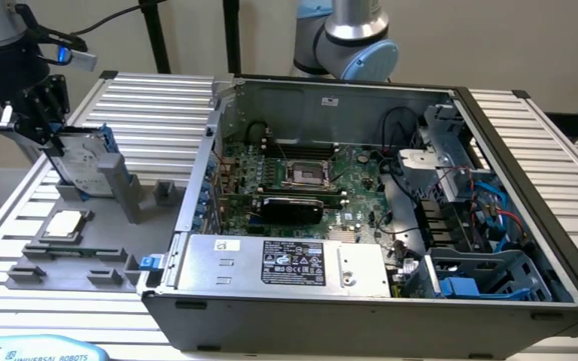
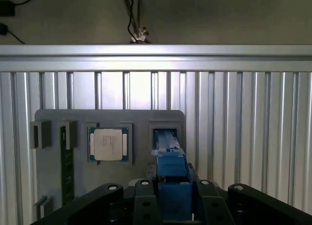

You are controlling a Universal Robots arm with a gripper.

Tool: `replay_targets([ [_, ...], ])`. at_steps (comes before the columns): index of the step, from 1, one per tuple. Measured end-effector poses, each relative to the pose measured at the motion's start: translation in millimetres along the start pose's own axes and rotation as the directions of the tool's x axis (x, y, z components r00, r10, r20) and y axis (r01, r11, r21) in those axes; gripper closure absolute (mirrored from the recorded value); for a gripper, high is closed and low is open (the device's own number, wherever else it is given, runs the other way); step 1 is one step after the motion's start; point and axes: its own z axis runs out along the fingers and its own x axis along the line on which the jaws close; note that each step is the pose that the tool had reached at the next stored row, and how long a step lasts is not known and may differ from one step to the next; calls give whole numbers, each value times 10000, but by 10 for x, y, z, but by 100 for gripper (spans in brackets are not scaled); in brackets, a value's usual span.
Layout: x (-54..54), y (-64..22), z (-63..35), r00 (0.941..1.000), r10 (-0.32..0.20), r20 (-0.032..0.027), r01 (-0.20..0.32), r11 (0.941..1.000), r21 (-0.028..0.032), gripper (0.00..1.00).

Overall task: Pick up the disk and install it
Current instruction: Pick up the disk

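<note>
Blue-framed silver disk [image 1: 80, 164], flat rectangle, clamped between black jaws

arm [image 1: 354, 30]: silver tube, grey-blue joint cap
gripper [image 2: 172, 182]: black housing, round screw heads
cable [image 1: 103, 22]: black, possibly ending in a blue plug [image 1: 65, 54]

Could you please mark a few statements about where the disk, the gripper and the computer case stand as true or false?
1. The disk stands upright at the grey holder, outside the computer case. True.
2. The gripper reaches inside the case. False: it is at the disk, with its jaws closed on the blue carrier.
3. The processor chip lies flat on the grey holder. True.
4. The case is closed by a side panel. False: it is open, and the motherboard is visible.
</note>
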Motion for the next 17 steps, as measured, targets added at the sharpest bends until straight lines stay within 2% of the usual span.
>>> replay_targets([
  [8, 1, 0, -6, 10000, -1, 0, 1, 10000, 2, 67],
  [17, 0, 1, -68, 10000, -1, 14, 1, 10000, 0, 67],
])
